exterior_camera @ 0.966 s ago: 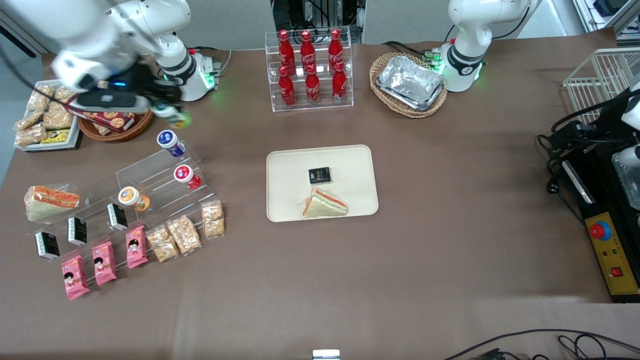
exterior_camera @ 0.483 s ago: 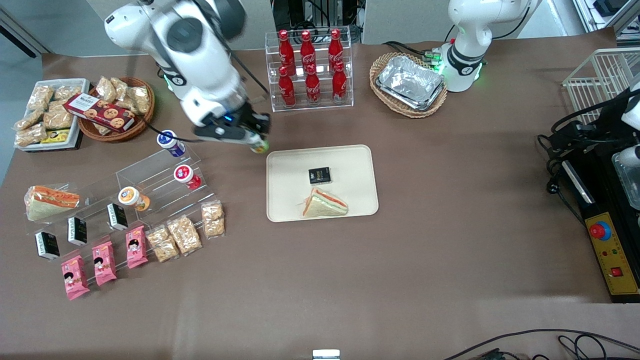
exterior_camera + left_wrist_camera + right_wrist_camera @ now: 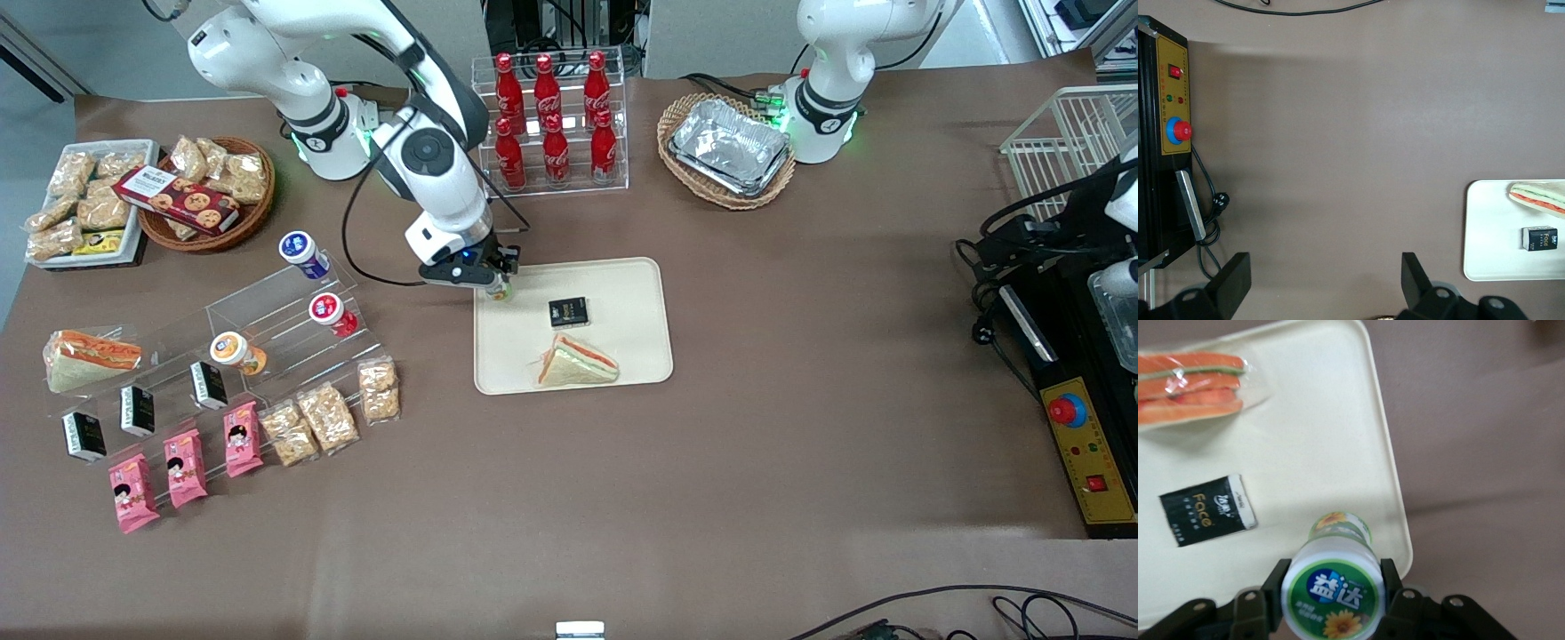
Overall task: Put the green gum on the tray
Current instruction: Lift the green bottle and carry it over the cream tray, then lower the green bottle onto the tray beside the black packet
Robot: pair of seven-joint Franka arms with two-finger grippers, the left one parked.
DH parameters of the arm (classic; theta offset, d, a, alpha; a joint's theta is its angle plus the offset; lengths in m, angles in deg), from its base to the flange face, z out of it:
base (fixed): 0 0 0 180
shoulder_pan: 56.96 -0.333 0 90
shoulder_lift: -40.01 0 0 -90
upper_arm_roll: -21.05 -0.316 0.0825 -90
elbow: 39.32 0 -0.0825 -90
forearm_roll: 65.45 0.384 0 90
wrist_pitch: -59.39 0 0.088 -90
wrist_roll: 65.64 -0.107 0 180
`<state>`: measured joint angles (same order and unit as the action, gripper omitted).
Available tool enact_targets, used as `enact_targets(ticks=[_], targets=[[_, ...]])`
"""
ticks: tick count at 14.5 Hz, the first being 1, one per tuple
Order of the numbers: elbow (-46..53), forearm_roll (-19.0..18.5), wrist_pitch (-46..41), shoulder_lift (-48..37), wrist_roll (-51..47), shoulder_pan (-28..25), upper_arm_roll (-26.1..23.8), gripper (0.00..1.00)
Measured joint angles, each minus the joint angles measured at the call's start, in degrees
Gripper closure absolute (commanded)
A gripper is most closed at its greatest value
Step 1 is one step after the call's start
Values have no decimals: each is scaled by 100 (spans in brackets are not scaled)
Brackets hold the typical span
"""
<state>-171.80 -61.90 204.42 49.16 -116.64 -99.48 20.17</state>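
Note:
My right gripper (image 3: 495, 283) is shut on the green gum (image 3: 1335, 587), a small canister with a white-rimmed green lid; its green-yellow body (image 3: 499, 290) shows just below the fingers. I hold it above the cream-beige tray (image 3: 516, 356), over the tray's corner nearest the working arm and farthest from the front camera. In the right wrist view the tray (image 3: 1338, 427) lies under the canister, near its rim. The fingers (image 3: 1273, 587) press the lid from both sides.
On the tray lie a small black packet (image 3: 568, 312) and a wrapped sandwich (image 3: 576, 364). An acrylic rack of red bottles (image 3: 551, 124) stands close by. An acrylic stand with blue-lidded (image 3: 299, 249), red-lidded (image 3: 326, 309) and orange-lidded (image 3: 229, 349) canisters lies toward the working arm's end.
My gripper has carried the green gum from over the snack basket at the working arm's end, across the table, to above the tray's corner.

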Motion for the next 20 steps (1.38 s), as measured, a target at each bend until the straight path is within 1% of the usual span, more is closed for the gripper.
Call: enact_targets(ticks=[2,3,4,6,18,20], targets=[[-3,-75,283,301,-169,-150,15,90],[-3,-211,394,422,-303,-222,19,89],[-3,-330,501,522,-419,-261,19,81],[5,-418,656,682,-490,-274,33,0],[48,-456,703,738,-494,-270,105,0],[158,-464,548,613,-494,-258,158,0]])
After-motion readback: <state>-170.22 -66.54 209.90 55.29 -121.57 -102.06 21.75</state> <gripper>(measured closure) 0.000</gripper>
